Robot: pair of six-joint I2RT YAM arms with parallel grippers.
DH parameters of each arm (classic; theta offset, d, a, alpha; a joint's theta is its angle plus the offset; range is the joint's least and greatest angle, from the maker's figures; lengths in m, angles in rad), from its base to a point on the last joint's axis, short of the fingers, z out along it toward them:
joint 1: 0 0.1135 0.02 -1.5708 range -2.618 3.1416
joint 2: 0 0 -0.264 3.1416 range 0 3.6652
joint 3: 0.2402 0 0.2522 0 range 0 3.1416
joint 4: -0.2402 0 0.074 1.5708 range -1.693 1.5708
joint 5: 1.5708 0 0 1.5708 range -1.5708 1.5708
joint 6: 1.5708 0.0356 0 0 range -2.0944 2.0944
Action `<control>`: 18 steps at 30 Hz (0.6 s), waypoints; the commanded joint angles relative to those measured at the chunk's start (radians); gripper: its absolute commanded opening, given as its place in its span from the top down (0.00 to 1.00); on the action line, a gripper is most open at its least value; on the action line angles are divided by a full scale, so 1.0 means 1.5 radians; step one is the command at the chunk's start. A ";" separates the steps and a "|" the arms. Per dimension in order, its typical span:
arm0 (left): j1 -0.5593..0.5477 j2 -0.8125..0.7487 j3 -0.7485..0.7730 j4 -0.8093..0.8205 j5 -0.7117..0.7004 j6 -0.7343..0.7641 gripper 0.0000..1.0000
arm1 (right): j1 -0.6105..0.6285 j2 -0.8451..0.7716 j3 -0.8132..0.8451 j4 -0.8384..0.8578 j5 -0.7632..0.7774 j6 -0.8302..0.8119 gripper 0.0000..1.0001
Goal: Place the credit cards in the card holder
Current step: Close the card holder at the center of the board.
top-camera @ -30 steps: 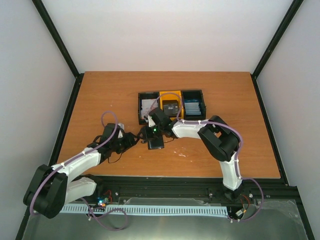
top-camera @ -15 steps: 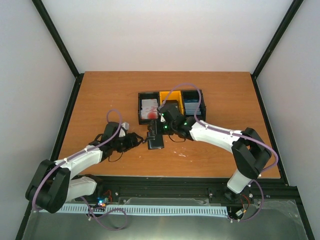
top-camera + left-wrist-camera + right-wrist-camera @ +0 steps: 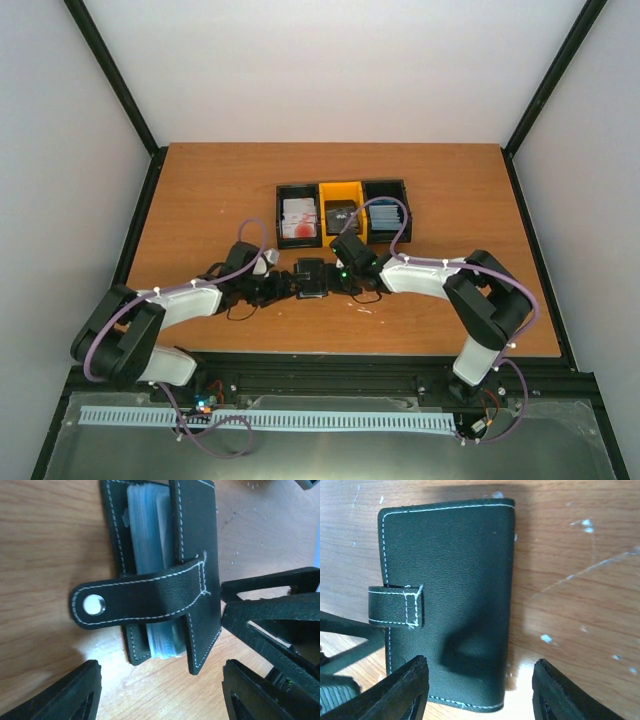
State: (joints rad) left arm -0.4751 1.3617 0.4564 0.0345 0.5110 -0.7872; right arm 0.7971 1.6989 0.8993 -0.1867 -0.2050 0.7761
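Black card holder (image 3: pixel 195 540), white stitching, pale blue inside; brown woodgrain table (image 3: pixel 45 555).

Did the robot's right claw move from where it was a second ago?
Yes. In the overhead view the right gripper was close by the yellow bin; now it sits lower, farther from that bin, beside the card holder.

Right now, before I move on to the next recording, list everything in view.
Black stitched leather card holder: one, black, on table between grippers.
White thin cards with red blotch: stack, white-red, left black bin.
Dark grey cards: stack, grey, yellow middle bin.
Blue cards: stack, blue, right black bin.
Plastic bins: three, black-yellow-black, row beyond holder.
Wooden table: one, orange-brown, underneath.
Left gripper: one, black, open, left of holder.
Right gripper: one, black, open, right of holder.
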 commanded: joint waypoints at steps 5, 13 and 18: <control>-0.020 0.043 0.037 0.025 0.004 -0.033 0.43 | -0.003 0.034 -0.025 0.085 -0.036 0.032 0.47; -0.020 0.094 0.054 0.022 -0.011 -0.057 0.54 | -0.004 0.038 -0.050 0.134 -0.055 0.035 0.56; -0.020 0.086 0.051 0.003 -0.046 -0.072 0.54 | -0.004 0.030 -0.076 0.226 -0.122 0.046 0.57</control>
State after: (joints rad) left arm -0.4965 1.4876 0.5167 0.0658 0.4934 -0.8654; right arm 0.7940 1.7370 0.8158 0.0410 -0.3019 0.8249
